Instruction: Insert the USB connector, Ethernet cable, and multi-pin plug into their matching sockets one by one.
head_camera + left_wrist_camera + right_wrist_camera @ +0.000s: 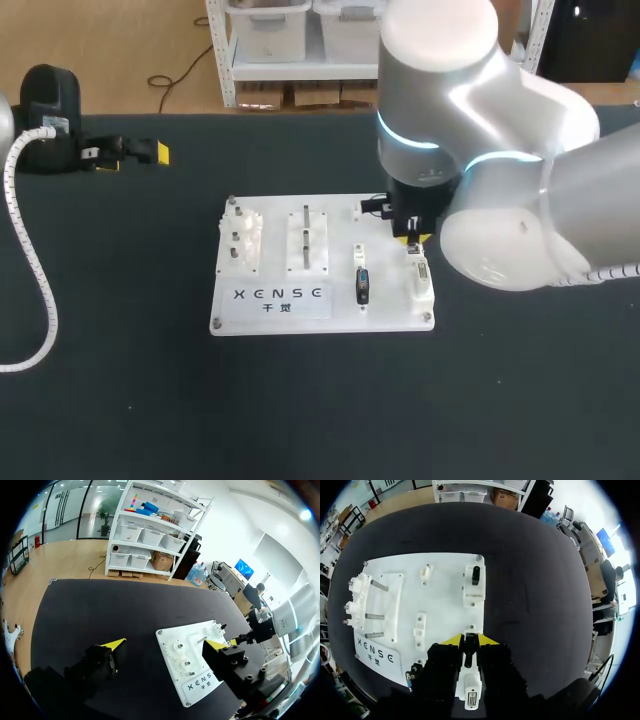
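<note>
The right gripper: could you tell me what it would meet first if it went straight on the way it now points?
Probably the white board, near its edge under the right gripper; the gap left is unclear.

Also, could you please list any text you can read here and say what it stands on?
Label at the board's front edge: one line of capital letters with two smaller characters under it. It is legible, but it is a brand mark, so I do not quote it.
Elsewhere on the table: no print that I can make out.
</note>
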You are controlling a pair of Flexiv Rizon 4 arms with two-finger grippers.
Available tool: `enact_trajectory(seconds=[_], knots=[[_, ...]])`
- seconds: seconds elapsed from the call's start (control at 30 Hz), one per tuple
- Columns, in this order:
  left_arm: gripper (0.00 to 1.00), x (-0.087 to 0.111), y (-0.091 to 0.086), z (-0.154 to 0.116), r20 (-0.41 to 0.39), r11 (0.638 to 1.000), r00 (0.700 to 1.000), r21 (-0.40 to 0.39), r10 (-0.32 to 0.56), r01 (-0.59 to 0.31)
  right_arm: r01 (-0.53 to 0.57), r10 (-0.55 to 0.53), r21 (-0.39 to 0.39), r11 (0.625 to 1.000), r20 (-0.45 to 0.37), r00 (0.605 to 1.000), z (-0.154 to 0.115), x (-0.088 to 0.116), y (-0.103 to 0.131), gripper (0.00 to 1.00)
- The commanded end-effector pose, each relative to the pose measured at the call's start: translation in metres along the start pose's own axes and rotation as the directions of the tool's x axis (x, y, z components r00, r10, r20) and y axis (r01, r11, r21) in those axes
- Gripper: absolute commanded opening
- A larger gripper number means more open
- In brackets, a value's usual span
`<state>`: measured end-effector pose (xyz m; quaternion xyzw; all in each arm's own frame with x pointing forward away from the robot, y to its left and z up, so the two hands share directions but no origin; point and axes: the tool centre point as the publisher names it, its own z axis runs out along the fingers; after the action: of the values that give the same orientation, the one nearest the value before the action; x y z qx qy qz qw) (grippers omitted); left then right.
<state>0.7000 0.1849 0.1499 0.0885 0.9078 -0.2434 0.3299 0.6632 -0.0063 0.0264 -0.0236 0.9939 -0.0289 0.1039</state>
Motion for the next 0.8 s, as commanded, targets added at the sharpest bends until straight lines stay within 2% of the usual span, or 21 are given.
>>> enact_trajectory(seconds=[0.03, 0.53, 0.8], knots=[[1.0, 0.0, 0.0, 0.0, 0.0, 1.0, 1.0, 0.0, 0.0, 0.0, -0.003, 0.003, 0.004, 1.0, 0.004, 1.0, 0.004, -0.001, -0.001, 0.0], [1.0, 0.0, 0.0, 0.0, 0.0, 1.0, 1.0, 0.0, 0.0, 0.0, -0.012, 0.013, 0.019, 1.0, -0.023, 1.0, 0.013, -0.002, -0.004, 0.0], [1.0, 0.0, 0.0, 0.0, 0.0, 1.0, 1.0, 0.0, 0.0, 0.0, -0.018, 0.021, 0.042, 0.999, -0.059, 0.998, 0.031, 0.002, -0.004, 0.0]])
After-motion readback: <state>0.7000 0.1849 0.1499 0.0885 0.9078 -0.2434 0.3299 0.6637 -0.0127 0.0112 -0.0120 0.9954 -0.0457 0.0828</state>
